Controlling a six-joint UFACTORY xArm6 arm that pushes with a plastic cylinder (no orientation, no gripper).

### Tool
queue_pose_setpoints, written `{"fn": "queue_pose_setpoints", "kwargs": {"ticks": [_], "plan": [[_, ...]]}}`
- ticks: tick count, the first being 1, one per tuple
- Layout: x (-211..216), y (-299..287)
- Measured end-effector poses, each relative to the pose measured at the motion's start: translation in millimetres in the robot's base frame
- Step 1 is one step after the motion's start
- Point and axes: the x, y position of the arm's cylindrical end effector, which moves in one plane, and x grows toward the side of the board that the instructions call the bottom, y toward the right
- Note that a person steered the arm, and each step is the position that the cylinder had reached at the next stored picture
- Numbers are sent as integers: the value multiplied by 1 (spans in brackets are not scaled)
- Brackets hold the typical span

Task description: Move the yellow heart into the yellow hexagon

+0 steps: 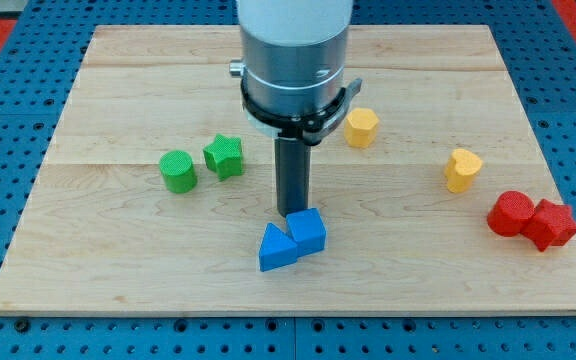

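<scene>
— Pale wooden board [118, 260] on a blue pegboard; where is my tip [292, 212]?

— Just behind the blue blocks [293, 240], touching or nearly, holding nothing. The yellow heart [462, 169] lies far to the view's right, slightly higher.

— And the yellow hexagon [361, 127]?

— Up-left of the heart, well apart. I judge you must go around to the heart's right side.

Eight blocks in all. Two yellow: a heart [462, 168] and a hexagon [361, 127]. Two green: a cylinder [178, 171] and a star [223, 156]. Two blue: a triangle [277, 248] and a cube [307, 230]. Two red: one rounded [511, 213], one perhaps star-shaped [553, 224].
</scene>
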Motion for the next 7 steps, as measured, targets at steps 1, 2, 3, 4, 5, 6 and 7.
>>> {"fn": "queue_pose_setpoints", "kwargs": {"ticks": [1, 2, 3, 4, 5, 6, 7], "plan": [[-13, 79], [-18, 118], [-18, 151], [-16, 192], [-22, 199], [-54, 194], [-91, 164]]}}
